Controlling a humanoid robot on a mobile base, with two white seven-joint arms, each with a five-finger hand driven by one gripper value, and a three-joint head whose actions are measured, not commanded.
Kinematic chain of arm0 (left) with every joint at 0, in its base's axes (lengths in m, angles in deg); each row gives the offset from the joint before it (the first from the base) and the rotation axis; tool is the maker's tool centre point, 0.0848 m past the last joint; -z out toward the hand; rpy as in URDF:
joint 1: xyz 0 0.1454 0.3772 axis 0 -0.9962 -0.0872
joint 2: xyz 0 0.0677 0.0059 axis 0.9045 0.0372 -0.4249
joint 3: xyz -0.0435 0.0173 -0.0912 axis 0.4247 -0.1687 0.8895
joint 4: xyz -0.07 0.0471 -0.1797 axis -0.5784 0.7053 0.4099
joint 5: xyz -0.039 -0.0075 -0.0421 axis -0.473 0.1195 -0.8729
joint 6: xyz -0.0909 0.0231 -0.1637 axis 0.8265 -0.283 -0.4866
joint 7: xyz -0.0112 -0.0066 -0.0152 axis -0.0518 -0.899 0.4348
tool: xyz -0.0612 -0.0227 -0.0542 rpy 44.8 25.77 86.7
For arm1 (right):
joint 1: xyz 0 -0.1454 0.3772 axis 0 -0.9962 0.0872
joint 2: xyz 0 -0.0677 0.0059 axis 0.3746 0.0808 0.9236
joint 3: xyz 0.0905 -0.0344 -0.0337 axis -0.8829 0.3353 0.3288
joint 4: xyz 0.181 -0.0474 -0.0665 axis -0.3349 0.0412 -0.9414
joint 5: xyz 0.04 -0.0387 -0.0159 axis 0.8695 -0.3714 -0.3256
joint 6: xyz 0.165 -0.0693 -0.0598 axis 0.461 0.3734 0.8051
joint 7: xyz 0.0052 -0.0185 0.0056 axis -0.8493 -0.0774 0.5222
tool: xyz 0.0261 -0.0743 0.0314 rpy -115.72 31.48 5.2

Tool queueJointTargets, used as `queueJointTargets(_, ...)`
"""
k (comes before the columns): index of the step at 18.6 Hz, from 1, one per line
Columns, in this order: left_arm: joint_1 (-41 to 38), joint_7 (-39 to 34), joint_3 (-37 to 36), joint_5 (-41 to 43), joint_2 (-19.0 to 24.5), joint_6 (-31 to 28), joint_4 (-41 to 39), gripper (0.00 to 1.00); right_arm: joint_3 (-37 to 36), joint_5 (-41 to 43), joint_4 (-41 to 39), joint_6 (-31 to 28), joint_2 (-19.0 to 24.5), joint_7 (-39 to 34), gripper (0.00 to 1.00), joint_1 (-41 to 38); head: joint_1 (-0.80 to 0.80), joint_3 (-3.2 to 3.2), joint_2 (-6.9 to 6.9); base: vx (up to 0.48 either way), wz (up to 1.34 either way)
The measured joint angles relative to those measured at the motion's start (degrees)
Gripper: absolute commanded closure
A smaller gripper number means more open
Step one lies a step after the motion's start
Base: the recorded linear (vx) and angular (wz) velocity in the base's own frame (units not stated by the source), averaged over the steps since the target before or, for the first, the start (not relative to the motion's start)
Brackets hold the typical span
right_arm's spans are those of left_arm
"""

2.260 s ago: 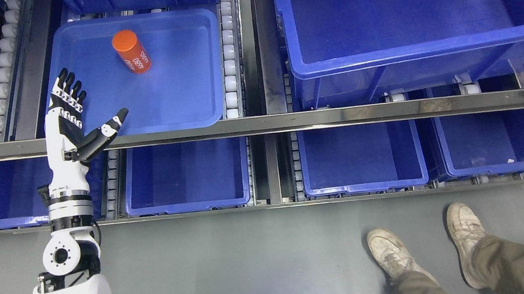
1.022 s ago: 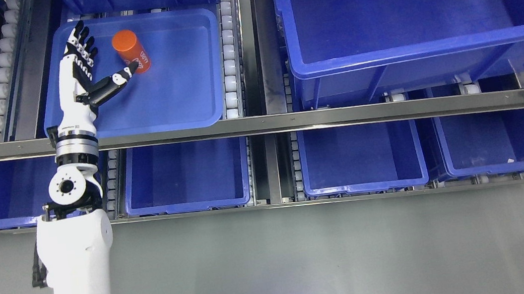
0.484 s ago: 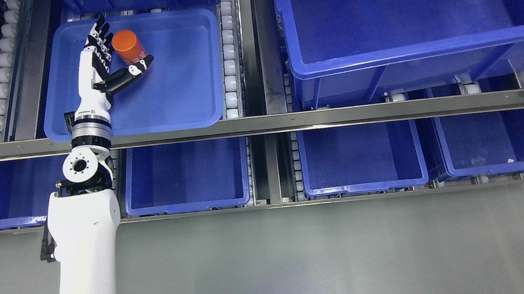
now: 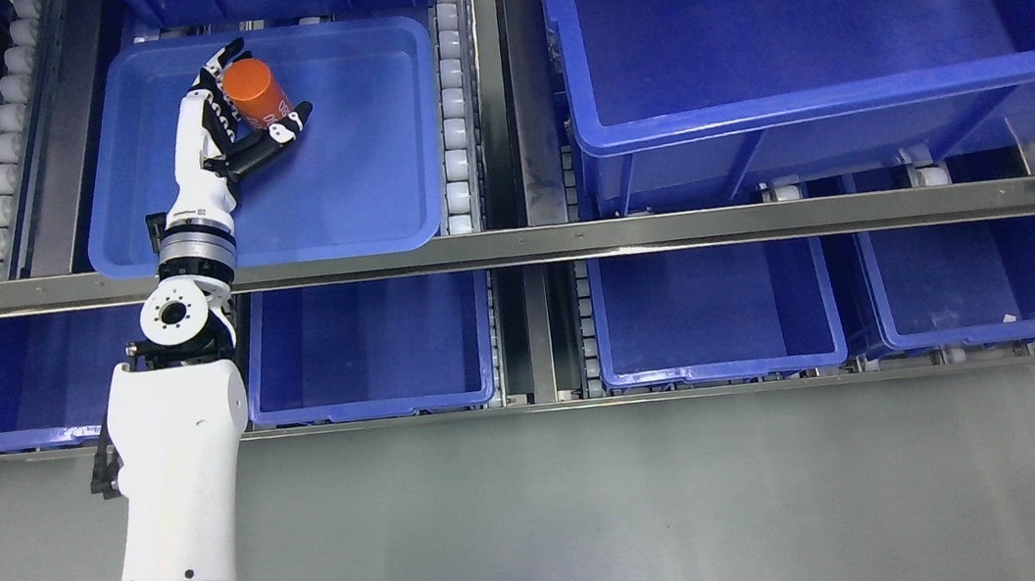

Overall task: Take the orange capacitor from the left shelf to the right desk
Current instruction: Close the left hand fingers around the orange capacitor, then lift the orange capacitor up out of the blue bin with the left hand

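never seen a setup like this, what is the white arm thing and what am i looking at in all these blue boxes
You are looking down from a camera on a humanoid robot's head, so the grey floor is at the bottom and a storage shelf runs across the picture. The white arm coming in from the lower left is the robot's left arm, and it ends in a left robot hand with jointed fingers, much like a person's. The right arm is out of view.

The blue boxes are plastic bins on roller tracks; those whose insides show look empty. The hand reaches into a shallow blue tray on the upper level. In it is an orange capacitor, a small cylinder with white print. The fingers sit on one side of it and the thumb on the other, closing around it; whether the grip is firm yet is hard to tell.
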Motion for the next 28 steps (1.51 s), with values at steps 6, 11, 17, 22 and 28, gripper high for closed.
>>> queueJointTargets(6, 1.48, 0.02, -0.22, 0.01, 0.21, 2.50, 2.59, 0.50, 0.00, 0.00, 0.00, 0.02, 0.00, 0.01, 0.00, 0.00, 0.00, 0.00, 0.00, 0.000, 0.00)
queueJointTargets(11, 1.84, 0.02, -0.12, 0.01, -0.19, 3.90, 3.76, 0.65, 0.00, 0.00, 0.00, 0.03, 0.00, 0.01, 0.00, 0.00, 0.00, 0.00, 0.00, 0.000, 0.00)
queueJointTargets(17, 1.95, 0.02, 0.24, 0.01, -0.76, 4.97, 4.61, 0.84, 0.00, 0.00, 0.00, 0.03, 0.00, 0.02, 0.00, 0.00, 0.00, 0.00, 0.00, 0.000, 0.00)
queueJointTargets(22, 1.69, 0.02, 0.77, 0.01, -1.05, 7.88, 5.11, 1.00, 0.00, 0.00, 0.00, 0.03, 0.00, 0.08, 0.00, 0.00, 0.00, 0.00, 0.00, 0.000, 0.00)
queueJointTargets(28, 1.28, 0.11, 1.48, 0.01, -1.26, 10.22, 5.06, 1.00, 0.00, 0.00, 0.00, 0.03, 0.00, 0.26, 0.00, 0.00, 0.00, 0.00, 0.00, -0.022, 0.02)
